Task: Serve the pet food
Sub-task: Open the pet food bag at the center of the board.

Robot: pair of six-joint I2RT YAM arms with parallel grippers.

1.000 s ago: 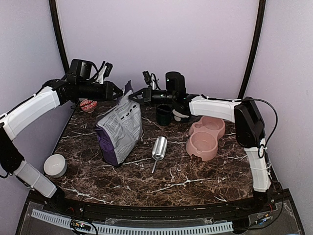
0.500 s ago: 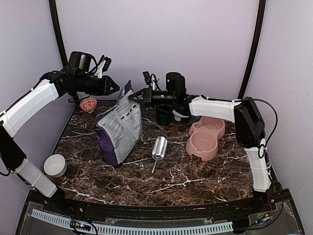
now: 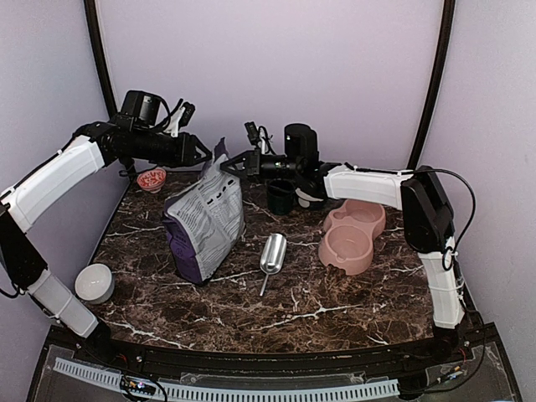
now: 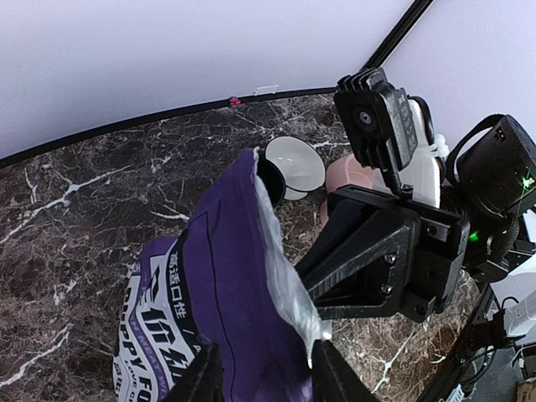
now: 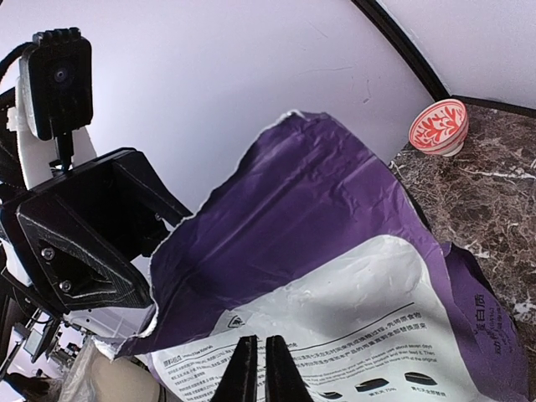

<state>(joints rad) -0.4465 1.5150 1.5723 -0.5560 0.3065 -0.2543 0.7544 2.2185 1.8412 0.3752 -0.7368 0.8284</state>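
From the middle of the marble table (image 3: 335, 310), a small white bowl (image 3: 93, 282) sits nearest us at 8 o'clock. A metal scoop (image 3: 273, 252) lies near the centre, handle toward us. Just left of it, at about 9 o'clock, the purple-and-grey bag (image 3: 205, 222) stands upright with its torn top open. At 3 o'clock lies the pink double bowl (image 3: 352, 234), well apart from the bag. Farther back, a black cup (image 3: 280, 197) stands at 12 o'clock and a red-patterned bowl (image 3: 152, 178) at 10 o'clock in the far left corner.

Both arms reach in above the bag's mouth. The left gripper (image 3: 201, 153) comes from 9 o'clock. Its jaws stand apart with the bag's purple top edge between them, and we cannot tell whether they touch it. The right gripper (image 3: 228, 164) comes from 3 o'clock. Its fingers are pressed almost together, pinching the bag's silvery lip on the opposite side.

The pet food shows in none of our views, so we cannot tell where it lies.
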